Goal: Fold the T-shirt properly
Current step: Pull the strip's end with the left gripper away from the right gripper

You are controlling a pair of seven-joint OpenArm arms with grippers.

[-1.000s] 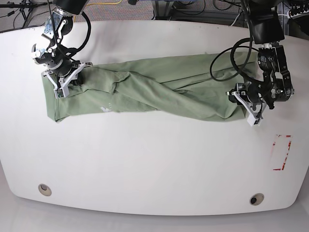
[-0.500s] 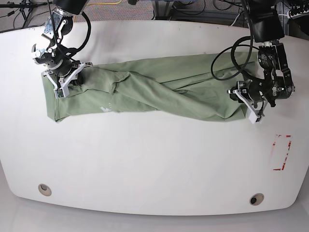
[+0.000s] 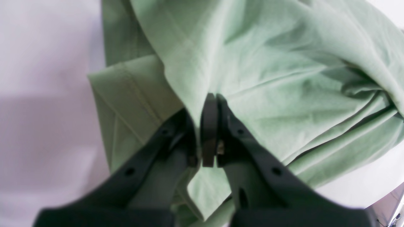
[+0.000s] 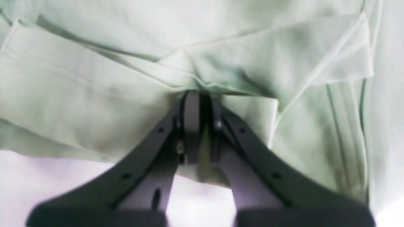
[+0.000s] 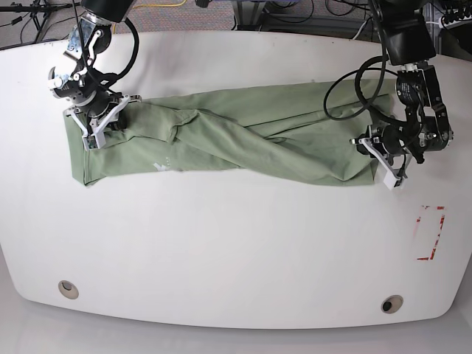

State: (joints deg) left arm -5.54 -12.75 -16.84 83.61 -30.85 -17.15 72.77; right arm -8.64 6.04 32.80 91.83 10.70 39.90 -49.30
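Note:
The pale green T-shirt (image 5: 236, 140) lies stretched in a long band across the white table (image 5: 221, 243), twisted near its middle, with a small white logo facing up at the left. My left gripper (image 5: 380, 164) is at the shirt's right end. In the left wrist view this gripper (image 3: 210, 99) is shut on a fold of the T-shirt (image 3: 284, 78). My right gripper (image 5: 105, 122) is at the shirt's left end. The right wrist view shows that gripper (image 4: 199, 96) shut on a bunched edge of the T-shirt (image 4: 94, 85).
A red-outlined rectangle (image 5: 430, 232) is marked on the table at the right, below the left arm. Two round holes (image 5: 68, 288) (image 5: 392, 303) sit near the front edge. Cables and stands crowd the floor behind the table's far edge.
My left gripper has closed on the shirt's right end and shifted slightly right, pulling the cloth a little. The right gripper has kept its hold and place.

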